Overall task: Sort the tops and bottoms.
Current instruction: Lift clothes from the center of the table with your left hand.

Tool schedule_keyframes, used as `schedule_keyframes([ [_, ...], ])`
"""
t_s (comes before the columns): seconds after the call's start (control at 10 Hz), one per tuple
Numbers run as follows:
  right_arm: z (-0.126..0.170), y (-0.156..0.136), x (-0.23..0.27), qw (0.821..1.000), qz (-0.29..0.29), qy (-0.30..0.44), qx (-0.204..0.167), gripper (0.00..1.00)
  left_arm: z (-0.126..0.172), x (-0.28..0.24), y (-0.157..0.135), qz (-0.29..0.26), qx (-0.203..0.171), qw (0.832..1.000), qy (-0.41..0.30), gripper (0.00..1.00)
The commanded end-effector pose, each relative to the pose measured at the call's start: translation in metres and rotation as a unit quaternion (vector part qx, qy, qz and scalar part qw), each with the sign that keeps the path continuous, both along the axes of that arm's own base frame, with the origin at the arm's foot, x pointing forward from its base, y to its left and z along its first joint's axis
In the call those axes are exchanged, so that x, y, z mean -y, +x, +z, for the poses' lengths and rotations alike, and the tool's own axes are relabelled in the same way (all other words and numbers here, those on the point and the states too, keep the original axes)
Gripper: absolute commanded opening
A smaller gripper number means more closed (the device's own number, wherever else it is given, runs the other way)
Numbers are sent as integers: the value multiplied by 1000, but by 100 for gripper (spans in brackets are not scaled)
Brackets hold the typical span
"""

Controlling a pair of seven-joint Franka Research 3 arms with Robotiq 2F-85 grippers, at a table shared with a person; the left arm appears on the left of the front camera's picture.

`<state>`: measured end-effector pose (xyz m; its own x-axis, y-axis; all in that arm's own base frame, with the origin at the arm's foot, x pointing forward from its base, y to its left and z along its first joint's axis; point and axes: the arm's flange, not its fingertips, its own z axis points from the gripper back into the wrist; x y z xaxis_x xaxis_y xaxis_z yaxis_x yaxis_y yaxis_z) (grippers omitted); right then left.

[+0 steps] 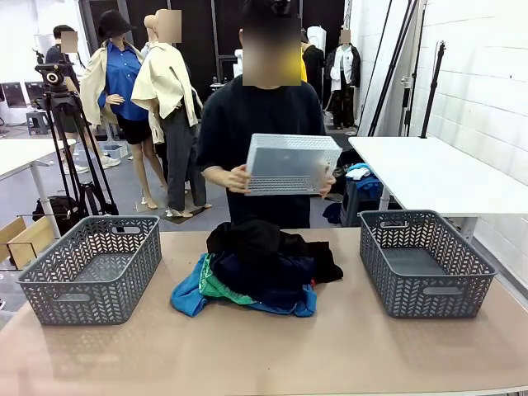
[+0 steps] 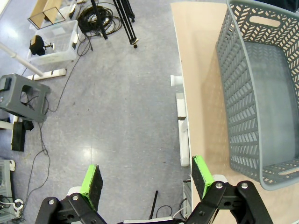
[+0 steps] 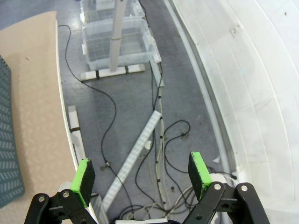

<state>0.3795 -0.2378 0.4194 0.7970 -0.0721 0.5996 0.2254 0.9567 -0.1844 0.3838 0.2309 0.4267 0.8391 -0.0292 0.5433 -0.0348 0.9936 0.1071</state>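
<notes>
Fingers [image 2: 92, 184] apart, bottoms [image 1: 272, 276] heaped, mostly hidden

A pile of clothes [image 1: 260, 268] lies on the middle of the worktop [image 1: 272, 355], nearer its far edge. A left basket [image 1: 74, 293] stands on the worktop to the left of the pile and a right basket [image 1: 429, 293] to its right, each apart from it. A person [image 1: 247, 124] stands behind the far edge, directly behind the pile, holding a bin [image 1: 289, 163] above it in both hands. The left gripper [image 2: 146, 179] hangs over the floor [image 2: 117, 116] just off the worktop's left edge, beside the left basket. The right gripper [image 3: 142, 175] hangs over the floor off the right edge.
</notes>
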Motion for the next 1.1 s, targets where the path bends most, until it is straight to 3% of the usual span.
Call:
schedule_keyframes([
  [0.0, 0, 0, 0, 1000, -1, 1, 1, 100, -1, -3, -1, -1, 4, 1000, 5, 100],
  [1.0, 0, 0, 0, 1000, -1, 1, 1, 100, -1, -3, -1, -1, 4, 1000, 5, 100],
])
